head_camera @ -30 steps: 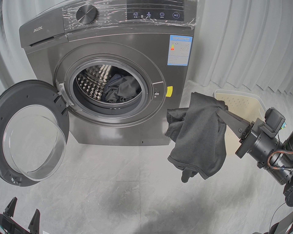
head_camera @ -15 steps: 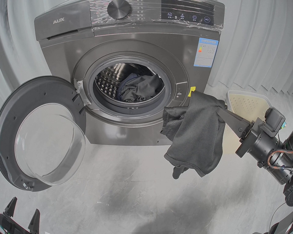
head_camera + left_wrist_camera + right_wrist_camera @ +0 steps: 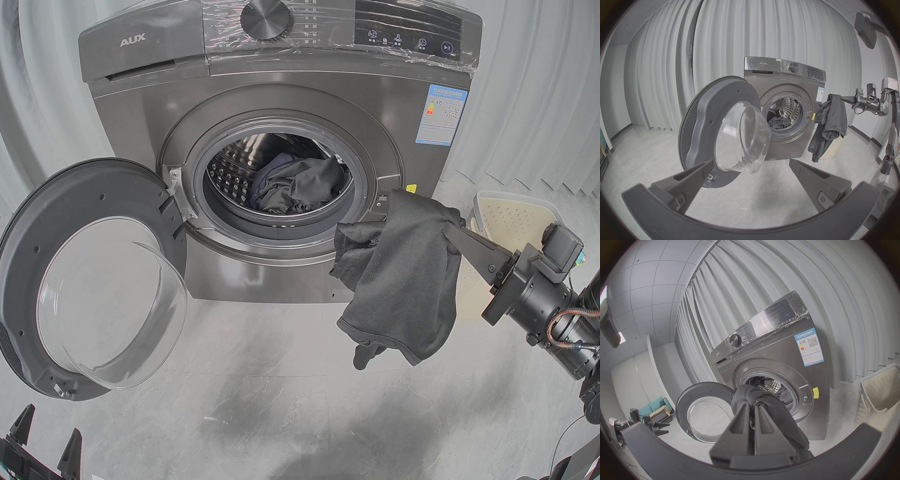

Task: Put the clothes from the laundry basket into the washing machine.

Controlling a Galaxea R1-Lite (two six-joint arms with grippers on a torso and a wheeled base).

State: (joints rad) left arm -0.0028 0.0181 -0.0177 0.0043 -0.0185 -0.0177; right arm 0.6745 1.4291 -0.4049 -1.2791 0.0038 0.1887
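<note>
Washing machine [image 3: 281,94] shifts toward centre as my view swings; my right hand [image 3: 453,232], clamped tight on the dark garment [image 3: 400,281], holds it just beside the drum opening [image 3: 281,181].

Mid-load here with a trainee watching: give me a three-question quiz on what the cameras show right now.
1. True or false: the washing machine door stands open.
2. Which hand holds the dark garment? A left; B right; C neither.
3. What lies inside the drum?
Key: 1 true. 2 B, the right hand, shut on it. 3 dark clothes.
</note>
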